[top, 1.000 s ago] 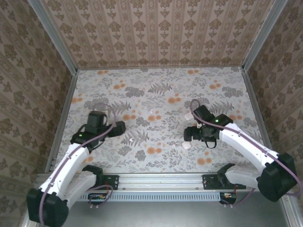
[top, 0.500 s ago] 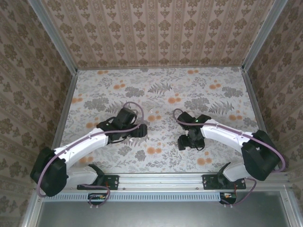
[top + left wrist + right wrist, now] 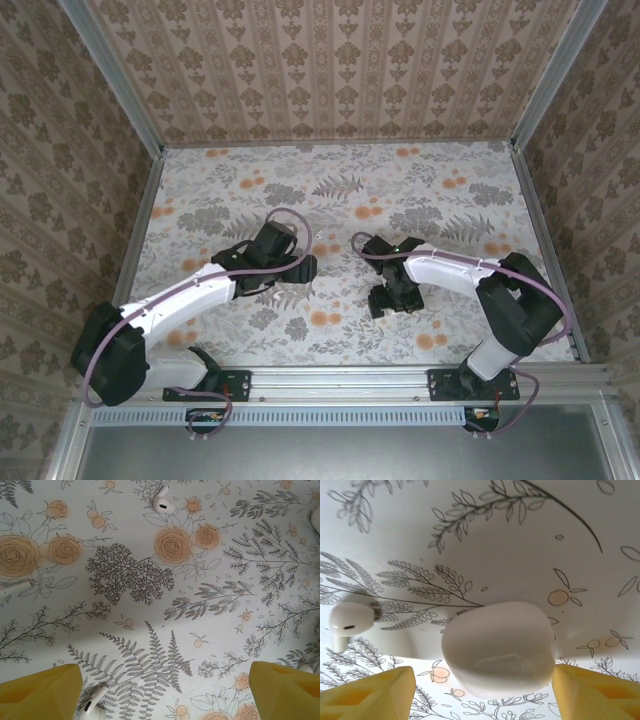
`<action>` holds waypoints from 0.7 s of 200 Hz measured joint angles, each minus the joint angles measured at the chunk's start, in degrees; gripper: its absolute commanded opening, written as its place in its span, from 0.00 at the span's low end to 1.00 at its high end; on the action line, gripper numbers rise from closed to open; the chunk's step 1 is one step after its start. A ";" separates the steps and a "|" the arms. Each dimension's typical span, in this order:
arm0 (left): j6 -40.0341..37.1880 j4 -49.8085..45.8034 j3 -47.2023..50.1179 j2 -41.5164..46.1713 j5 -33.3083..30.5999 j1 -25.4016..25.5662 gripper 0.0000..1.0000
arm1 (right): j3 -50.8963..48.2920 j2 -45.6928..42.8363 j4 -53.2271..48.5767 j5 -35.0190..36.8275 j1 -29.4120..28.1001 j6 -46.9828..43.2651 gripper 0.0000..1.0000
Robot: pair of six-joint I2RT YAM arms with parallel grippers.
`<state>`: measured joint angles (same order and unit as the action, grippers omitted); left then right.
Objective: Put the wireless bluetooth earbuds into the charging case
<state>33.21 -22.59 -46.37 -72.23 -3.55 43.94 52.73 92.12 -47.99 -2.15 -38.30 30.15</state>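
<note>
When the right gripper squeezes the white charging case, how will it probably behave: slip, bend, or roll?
The charging case looks smooth, glossy and rounded, so it may slip out of an off-centre pinch. It seems a rigid shell, unlikely to bend. Pushed, it would likely slide on the flat table rather than roll.

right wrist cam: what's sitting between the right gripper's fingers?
In the right wrist view, the white charging case lies between the fingers of the open right gripper. An earbud lies beside it, at picture left.

A white earbud (image 3: pixel 351 617) lies just beside the white charging case (image 3: pixel 499 647).
</note>
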 measured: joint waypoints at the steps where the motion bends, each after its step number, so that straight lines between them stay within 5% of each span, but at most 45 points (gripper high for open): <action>1: 0.00 -0.02 0.00 0.02 -0.04 0.00 0.88 | 0.02 0.00 0.00 0.00 0.00 -0.02 0.74; 77: 0.00 -1.01 0.00 1.49 -1.14 -0.11 0.88 | 2.86 4.33 -0.46 2.73 0.00 -3.34 0.63; 140: -0.17 -1.38 0.00 1.57 -1.46 -0.15 0.89 | 5.03 6.84 -1.57 3.08 -0.37 -4.66 0.42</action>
<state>33.04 -23.97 -46.37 -70.65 -5.02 43.79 57.76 98.96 -49.56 0.93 -38.68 25.50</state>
